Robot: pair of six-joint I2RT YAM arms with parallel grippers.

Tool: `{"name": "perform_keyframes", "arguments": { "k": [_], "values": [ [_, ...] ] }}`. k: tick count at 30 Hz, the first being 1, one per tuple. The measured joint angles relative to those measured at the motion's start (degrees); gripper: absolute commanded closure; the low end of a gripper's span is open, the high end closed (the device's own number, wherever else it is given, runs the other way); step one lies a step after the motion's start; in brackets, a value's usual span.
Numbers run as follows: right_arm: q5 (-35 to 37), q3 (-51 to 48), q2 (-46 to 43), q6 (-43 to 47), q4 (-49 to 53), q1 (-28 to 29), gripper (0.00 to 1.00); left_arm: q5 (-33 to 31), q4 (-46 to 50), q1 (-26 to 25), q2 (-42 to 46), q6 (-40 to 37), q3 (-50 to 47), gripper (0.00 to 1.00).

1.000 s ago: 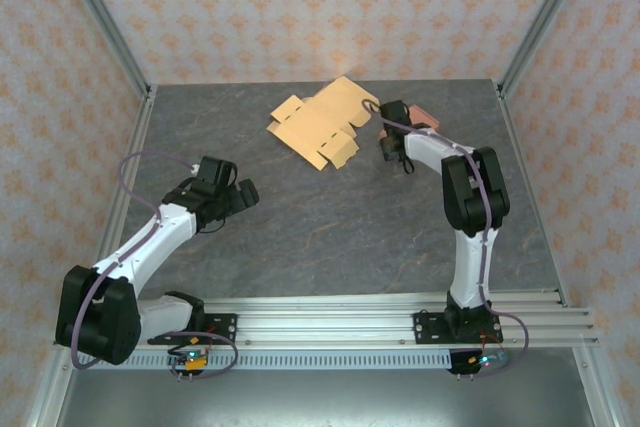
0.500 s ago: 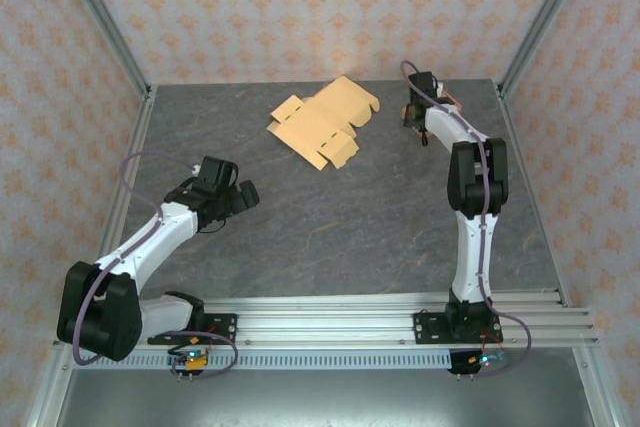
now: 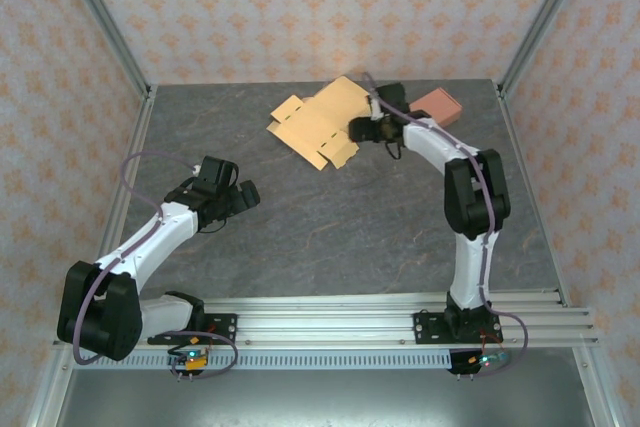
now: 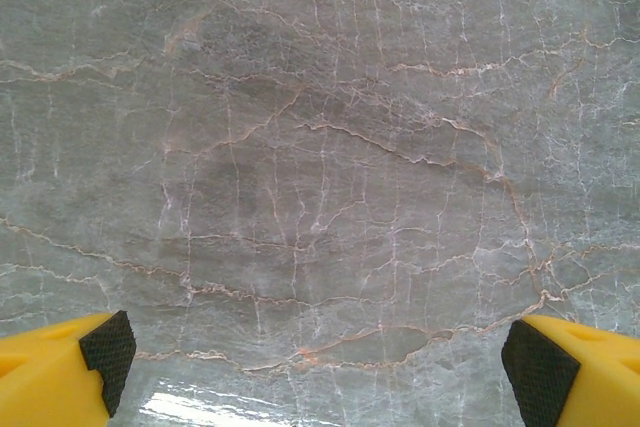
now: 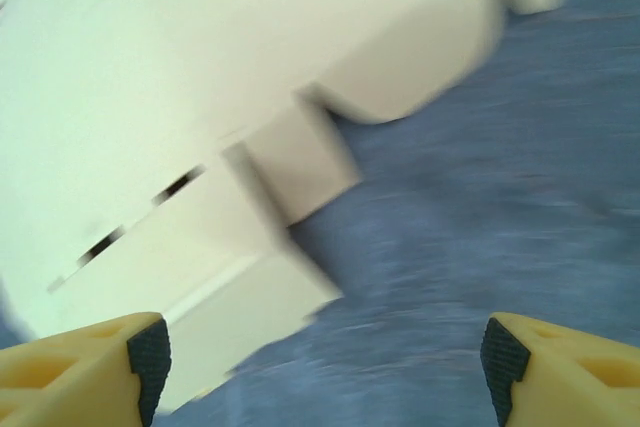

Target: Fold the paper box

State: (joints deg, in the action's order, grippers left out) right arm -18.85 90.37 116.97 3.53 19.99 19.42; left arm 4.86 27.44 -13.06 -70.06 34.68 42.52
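Matt tan cardboard of the paper box (image 3: 318,122), grey marble-look table (image 3: 330,227) with slight gloss, pale metal rail (image 3: 330,312), smooth yellow plastic fingers (image 4: 45,372) with rough black pads (image 4: 108,347)

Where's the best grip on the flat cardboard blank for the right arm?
The cardboard blank lies flat on the table, so only a protruding edge offers purchase. The best bet is probably its right-edge flap, approached low from the right, where the open right gripper sits.

paper box (image 5: 200,67): blurred, cut off top and left | right hand (image 3: 358,131): covers box's right edge
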Motion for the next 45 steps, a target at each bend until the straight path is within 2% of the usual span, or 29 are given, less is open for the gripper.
{"name": "perform_keyframes", "arguments": {
  "k": [3, 4, 8, 14, 22, 27, 33, 39, 45],
  "values": [
    [-2.8, 1.9, 2.7, 7.0, 3.2, 1.8, 0.07, 0.2, 0.0, 0.0, 0.8, 0.0, -0.4, 0.02],
    [-3.1, 2.0, 3.3, 9.2, 4.1, 1.8, 0.00, 0.2, 0.1, 0.0, 1.4, 0.0, -0.8, 0.01],
    [-3.3, 2.1, 4.5, 16.8, 7.3, 1.2, 0.01, 0.2, 0.2, 0.0, 3.0, 0.0, -2.1, 0.01],
    [-2.9, 3.8, 4.9, 22.4, 8.6, 1.8, 0.01, 0.2, 0.2, 0.0, 3.3, 0.0, -2.7, 0.02],
    [-1.1, 12.2, 10.6, 26.3, 10.0, 4.8, 0.01, 0.2, 0.2, 0.0, 3.3, 0.0, -2.8, 0.02],
    [-2.3, 20.5, 16.3, 27.8, 14.9, 4.7, 0.00, 0.7, 0.2, 0.0, 3.4, 0.0, -2.8, 0.02],
    [-9.6, 29.5, 21.3, 27.4, 22.8, 4.0, 0.05, 1.3, 0.2, 0.0, 3.5, 0.0, -2.9, 0.02],
    [-18.8, 32.5, 22.7, 21.6, 27.1, 2.0, 0.17, 1.8, 0.0, 0.0, 3.5, 0.0, -3.0, 0.02],
    [-30.2, 33.9, 24.9, 16.1, 29.5, -0.7, 0.22, 2.3, -0.7, 0.0, 3.3, 0.0, -3.6, 0.02]
  ]
}}
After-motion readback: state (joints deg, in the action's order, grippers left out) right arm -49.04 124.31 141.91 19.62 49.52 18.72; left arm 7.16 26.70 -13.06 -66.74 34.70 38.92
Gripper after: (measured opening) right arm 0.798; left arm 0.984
